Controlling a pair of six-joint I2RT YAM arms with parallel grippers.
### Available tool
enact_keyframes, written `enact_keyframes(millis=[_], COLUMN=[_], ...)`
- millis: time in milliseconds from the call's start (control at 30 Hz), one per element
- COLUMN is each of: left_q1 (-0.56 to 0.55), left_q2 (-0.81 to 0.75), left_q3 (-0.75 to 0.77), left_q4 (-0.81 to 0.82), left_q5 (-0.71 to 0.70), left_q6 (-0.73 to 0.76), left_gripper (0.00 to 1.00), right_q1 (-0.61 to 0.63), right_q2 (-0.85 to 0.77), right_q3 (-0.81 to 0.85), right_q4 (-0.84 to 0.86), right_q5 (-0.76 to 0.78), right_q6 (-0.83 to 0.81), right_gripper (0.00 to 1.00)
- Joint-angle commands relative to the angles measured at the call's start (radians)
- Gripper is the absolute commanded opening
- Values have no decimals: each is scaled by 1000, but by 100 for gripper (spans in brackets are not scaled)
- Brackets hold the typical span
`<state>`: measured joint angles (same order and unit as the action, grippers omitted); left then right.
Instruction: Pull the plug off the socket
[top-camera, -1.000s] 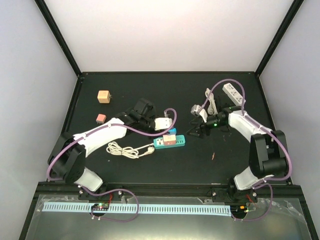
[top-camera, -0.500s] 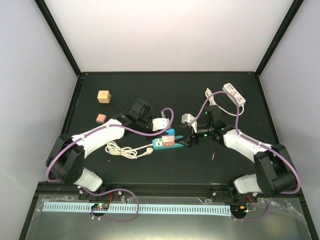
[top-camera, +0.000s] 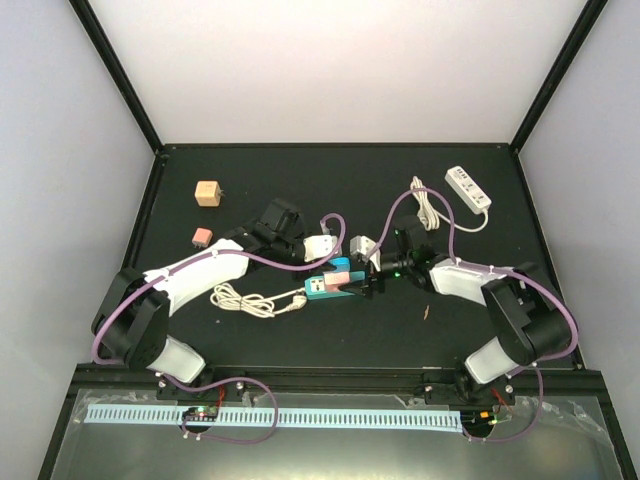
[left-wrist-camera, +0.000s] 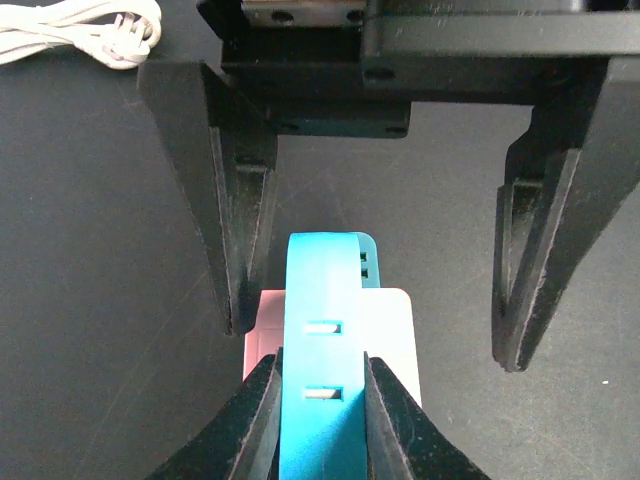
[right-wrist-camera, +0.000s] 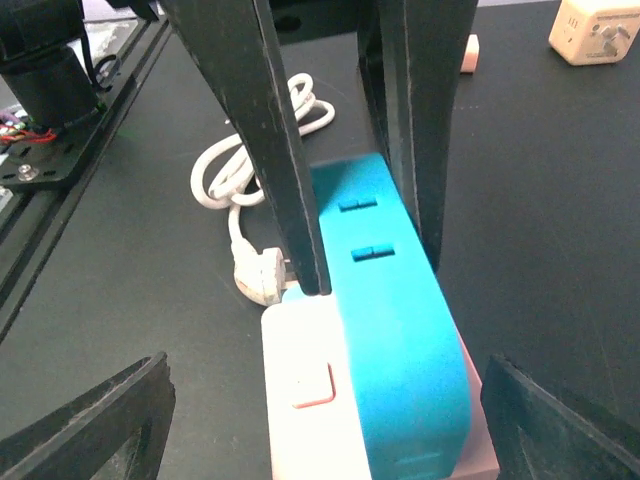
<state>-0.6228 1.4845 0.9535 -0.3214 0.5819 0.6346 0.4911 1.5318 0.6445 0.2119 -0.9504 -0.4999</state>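
A teal power strip (top-camera: 326, 288) lies mid-table with a pink and white plug block (top-camera: 343, 267) on it. My right gripper (top-camera: 363, 283) is open around the plug block. In the right wrist view its fingers (right-wrist-camera: 300, 220) are open on either side of the plug block (right-wrist-camera: 305, 390). My left gripper (top-camera: 333, 258) is shut on the teal piece at the plug. In the left wrist view the left gripper (left-wrist-camera: 372, 345) clamps the teal piece at the plug block (left-wrist-camera: 395, 330), and the strip (left-wrist-camera: 320, 300) stands on edge.
A coiled white cord (top-camera: 250, 298) with its plug lies left of the strip. A white power strip (top-camera: 468, 187) and its cord (top-camera: 428, 205) lie at the back right. An orange cube (top-camera: 207, 193) and a small pink block (top-camera: 202, 237) sit at the back left.
My right arm swung left from the back right to the teal strip and stayed open around the plug block. The left gripper stayed at the plug.
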Motion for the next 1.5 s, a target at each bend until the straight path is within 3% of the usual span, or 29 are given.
enact_keyframes(millis=[0, 467, 700, 1000, 1333, 1467], left_q1=[6, 5, 5, 6, 5, 5], left_q2=[22, 14, 8, 12, 4, -10], left_q3=[-33, -29, -36, -38, -29, -17], left_q4=[-107, -116, -112, -105, -115, -127], left_q5=[-8, 10, 10, 23, 43, 65], left_q6=[-12, -19, -15, -12, -31, -44], left_gripper=[2, 2, 1, 1, 2, 2], right_q1=[14, 33, 34, 33, 35, 35], right_q2=[36, 92, 75, 82, 101, 113], right_q3=[20, 34, 25, 1, 33, 51], right_q4=[47, -1, -4, 99, -15, -34], right_q5=[10, 69, 102, 174, 106, 106], right_q6=[-65, -185, -161, -99, -194, -196], right_gripper=[86, 77, 87, 92, 82, 73])
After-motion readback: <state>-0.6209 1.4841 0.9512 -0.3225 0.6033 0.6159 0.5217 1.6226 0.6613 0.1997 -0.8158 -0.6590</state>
